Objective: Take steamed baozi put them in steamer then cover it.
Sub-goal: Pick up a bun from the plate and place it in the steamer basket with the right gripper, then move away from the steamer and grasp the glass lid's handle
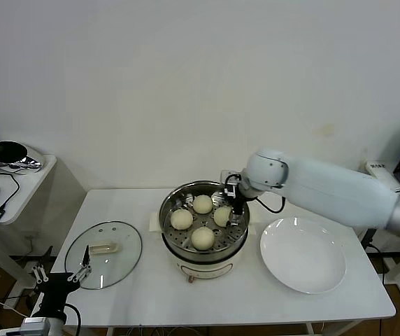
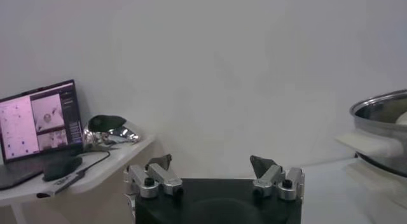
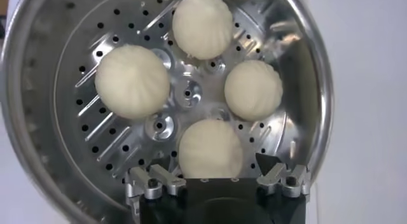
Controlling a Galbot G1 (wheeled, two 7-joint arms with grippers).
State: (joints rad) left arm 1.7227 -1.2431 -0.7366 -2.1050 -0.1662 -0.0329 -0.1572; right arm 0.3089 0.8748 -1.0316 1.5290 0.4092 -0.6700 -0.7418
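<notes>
1. Judging by how things lie, the loading half is done: all 4 steamed baozi point(image 1: 202, 238) sit inside the steamer point(image 1: 168, 210), and the white plate point(image 1: 303, 254) on the robot's right side of the table holds nothing.
2. The right gripper point(image 1: 236, 208) hangs over the steamer's right rim, just above the rightmost bun. Its fingers point(image 3: 275, 168) stand spread on either side of that bun point(image 3: 210, 148) in the wrist view and grasp nothing, so the bun looks let go.
3. What is left is the covering. The cover point(image 1: 104, 254) lies flat on the table to the robot's left of the steamer, apart from it, handle point(image 1: 103, 248) up.
4. The left gripper point(image 1: 61, 276) waits high at the table's near-left corner, close to the cover's edge. Its fingers point(image 2: 158, 162) are parted and empty.
5. Materials:
   - The buns are smooth, matte, cream-white domes, faintly pleated, likely soft and easily dented.
   - The steamer is a round basket of polished steel with a perforated floor point(image 3: 114, 139), seated on a white pot base point(image 1: 194, 268). Its bright wall throws reflections.
   - The cover is a clear glass disc with a metal rim and a cream rectangular handle. I judge it slick and heavy enough that the handle is the sensible place to grip.
   - The table point(image 1: 221, 301) is plain, flat and white.
</notes>
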